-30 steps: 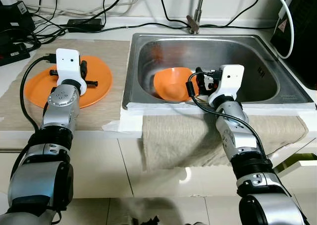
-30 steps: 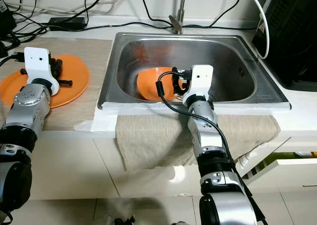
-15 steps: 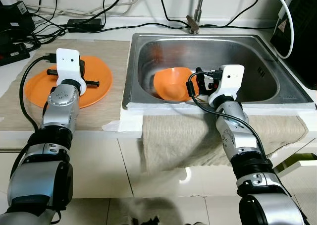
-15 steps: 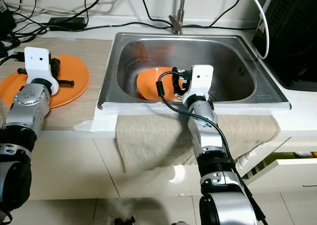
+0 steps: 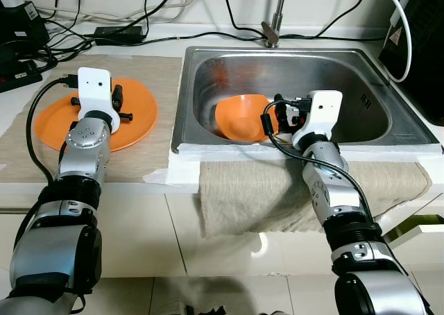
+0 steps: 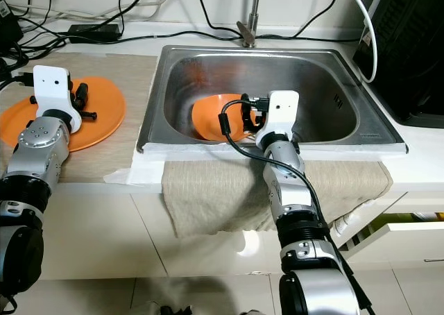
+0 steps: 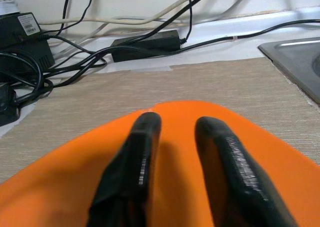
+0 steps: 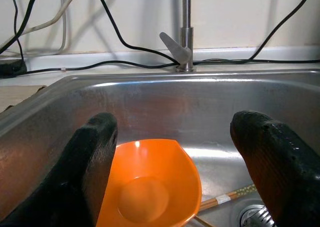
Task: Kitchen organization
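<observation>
An orange plate (image 5: 139,114) lies flat on the beige mat (image 5: 159,72) left of the sink. My left gripper (image 5: 119,103) hovers low over the plate (image 7: 175,187). Its two black fingers (image 7: 142,137) stand a narrow gap apart with nothing between them. An orange bowl (image 5: 239,117) rests upright in the steel sink (image 5: 305,51), toward its near left side. My right gripper (image 5: 281,114) sits at the sink's front rim, pointing at the bowl (image 8: 145,187). It is wide open and empty. A pair of chopsticks (image 8: 225,197) lies on the sink floor beside the bowl.
A faucet (image 5: 277,13) rises behind the sink, and the drain (image 8: 255,217) is near the chopsticks. A beige cloth (image 5: 250,190) hangs over the counter's front edge. Black cables and power adapters (image 5: 118,32) crowd the back wall. A black appliance (image 5: 423,37) stands at the right.
My left gripper has stayed in place over the plate. The right arm, the bowl and the plate have stayed put.
</observation>
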